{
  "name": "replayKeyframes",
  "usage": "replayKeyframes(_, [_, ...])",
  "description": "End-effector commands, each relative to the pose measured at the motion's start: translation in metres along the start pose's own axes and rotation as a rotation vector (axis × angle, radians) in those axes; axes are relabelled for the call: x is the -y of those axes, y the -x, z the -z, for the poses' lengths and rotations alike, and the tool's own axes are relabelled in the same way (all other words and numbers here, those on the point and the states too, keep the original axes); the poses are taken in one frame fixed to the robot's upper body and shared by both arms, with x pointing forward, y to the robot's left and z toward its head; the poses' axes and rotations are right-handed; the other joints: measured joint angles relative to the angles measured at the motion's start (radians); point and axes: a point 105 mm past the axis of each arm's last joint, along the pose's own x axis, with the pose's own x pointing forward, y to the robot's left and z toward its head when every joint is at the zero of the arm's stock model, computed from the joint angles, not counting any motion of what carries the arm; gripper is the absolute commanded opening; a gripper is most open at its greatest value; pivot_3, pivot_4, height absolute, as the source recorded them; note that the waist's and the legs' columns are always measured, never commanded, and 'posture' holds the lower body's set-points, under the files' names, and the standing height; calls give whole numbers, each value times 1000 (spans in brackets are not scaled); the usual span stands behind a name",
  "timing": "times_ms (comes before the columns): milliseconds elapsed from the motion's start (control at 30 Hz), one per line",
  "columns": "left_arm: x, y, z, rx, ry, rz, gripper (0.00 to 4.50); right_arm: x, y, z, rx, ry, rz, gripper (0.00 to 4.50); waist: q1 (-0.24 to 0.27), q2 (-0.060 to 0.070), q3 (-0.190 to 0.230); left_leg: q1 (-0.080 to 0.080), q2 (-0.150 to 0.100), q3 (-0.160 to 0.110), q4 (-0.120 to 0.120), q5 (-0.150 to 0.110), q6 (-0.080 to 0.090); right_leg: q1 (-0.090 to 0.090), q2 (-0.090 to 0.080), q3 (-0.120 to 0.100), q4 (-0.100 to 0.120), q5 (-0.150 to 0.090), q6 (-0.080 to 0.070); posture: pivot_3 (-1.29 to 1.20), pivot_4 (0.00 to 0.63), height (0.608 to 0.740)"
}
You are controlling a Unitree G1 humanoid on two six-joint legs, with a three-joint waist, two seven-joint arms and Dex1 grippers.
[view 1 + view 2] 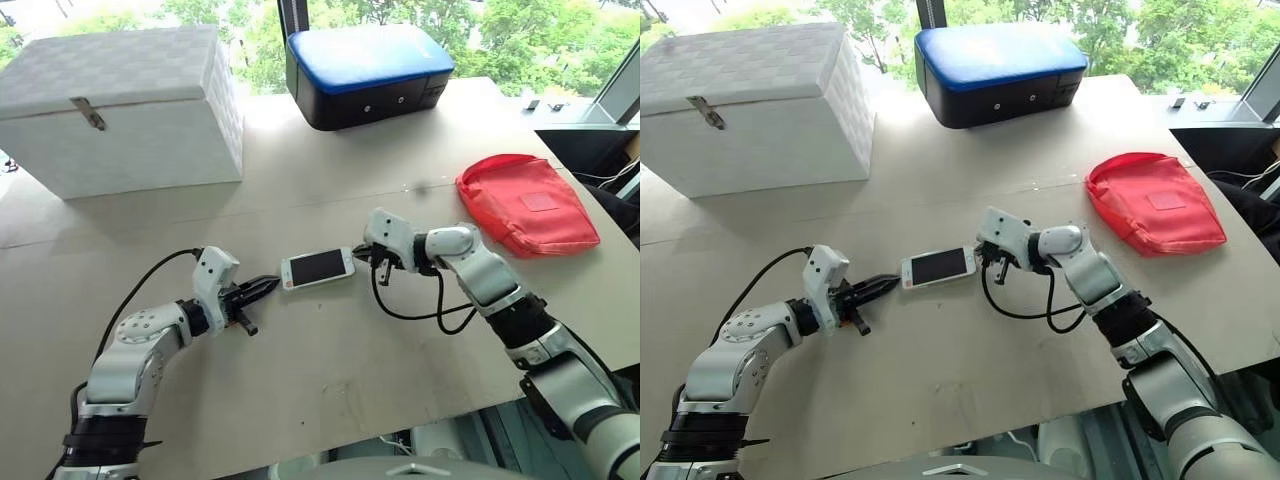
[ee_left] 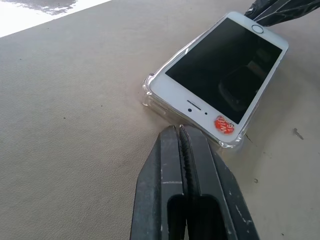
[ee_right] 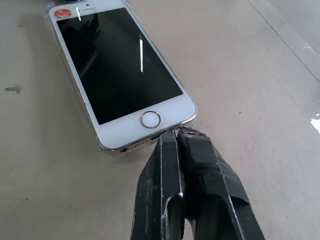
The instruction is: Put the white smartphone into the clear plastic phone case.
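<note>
Your white smartphone (image 1: pixel 318 268) lay inside the clear plastic phone case (image 2: pixel 150 98) on the table (image 1: pixel 330 370); left gripper (image 1: pixel 268 287) and right gripper (image 1: pixel 360 259), both closed empty, touched its ends.

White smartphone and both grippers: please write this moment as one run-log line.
white smartphone: lying in clear plastic phone case, screen up | left gripper: shut, at earpiece end | right gripper: shut, at home-button end

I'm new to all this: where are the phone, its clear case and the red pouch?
white smartphone (image 1: pixel 317 268), left eye view, middle of its black screen.
clear plastic phone case (image 2: pixel 148 84), left wrist view, its bulging corner.
red pouch (image 1: pixel 528 205), left eye view, middle of its top.
</note>
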Motion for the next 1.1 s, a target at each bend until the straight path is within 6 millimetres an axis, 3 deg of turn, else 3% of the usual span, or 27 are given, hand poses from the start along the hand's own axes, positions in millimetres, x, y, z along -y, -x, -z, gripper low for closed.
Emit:
replayKeyframes(33, [8,-3,0,-8,-6,30,51,-11,-10,-18,51,48,-67,0,-2,0,0,0,0,0,0,0,0,0,0,0,0,0,0,0,150,734])
replayKeyframes(567, [11,-4,-2,0,-8,33,51,-21,-20,-29,90,102,-115,0,-6,0,0,1,1,0,0,0,-1,0,2,1,1,0,0,0,150,734])
replayKeyframes(667, [4,2,-6,26,-6,7,51,-3,-9,-25,86,85,-28,0,-6,0,0,1,1,0,0,1,-1,0,2,1,1,0,0,0,150,734])
replayKeyframes(800, [-9,13,-38,197,55,-30,51,21,19,-17,75,44,74,0,-2,0,0,0,2,0,0,1,-1,-1,2,1,1,0,0,0,150,734])
replayKeyframes(900, [-10,13,-53,257,72,-8,51,26,34,-15,80,18,102,0,3,-1,0,-2,1,-1,1,1,-1,-1,1,-1,0,0,0,0,150,734])
replayKeyframes(1100, [2,-6,-58,245,53,61,51,24,38,-18,106,-20,118,0,-3,-1,0,-1,1,0,1,1,-1,0,2,0,0,0,0,0,150,734])
